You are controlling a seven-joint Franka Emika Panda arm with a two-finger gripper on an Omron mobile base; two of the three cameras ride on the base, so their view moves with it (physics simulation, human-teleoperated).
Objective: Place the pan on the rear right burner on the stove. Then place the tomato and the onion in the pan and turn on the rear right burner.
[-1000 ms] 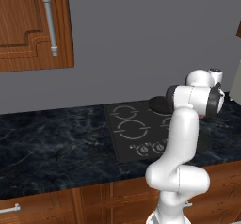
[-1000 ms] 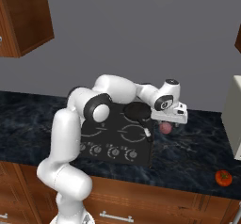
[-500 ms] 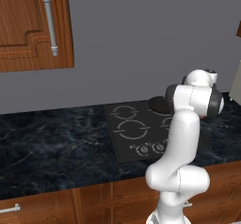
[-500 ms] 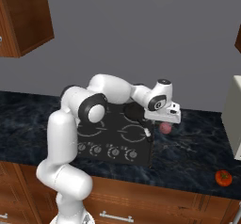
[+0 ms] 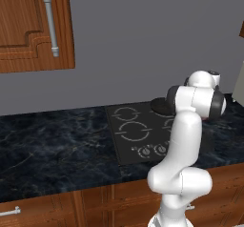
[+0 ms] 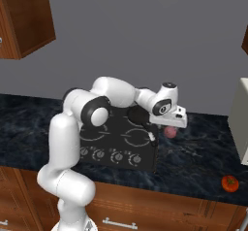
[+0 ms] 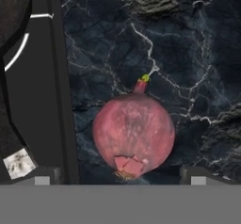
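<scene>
Pincer spread wide, hanging straight over the pinkish-purple round onion on the dark marbled table at 3 o'clock of the black glass stove, lined up to straddle it; small black frying pan already on rear right burner, orange-red tomato well off at 4 o'clock.

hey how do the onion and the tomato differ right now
The onion is pinkish purple; the tomato is orange-red. The onion lies on the counter just beside the stove, under the open tool; the tomato sits far off to the right near the counter's front edge, with nothing near it. Both are small round balls resting on the dark counter, neither in the pan.
</scene>
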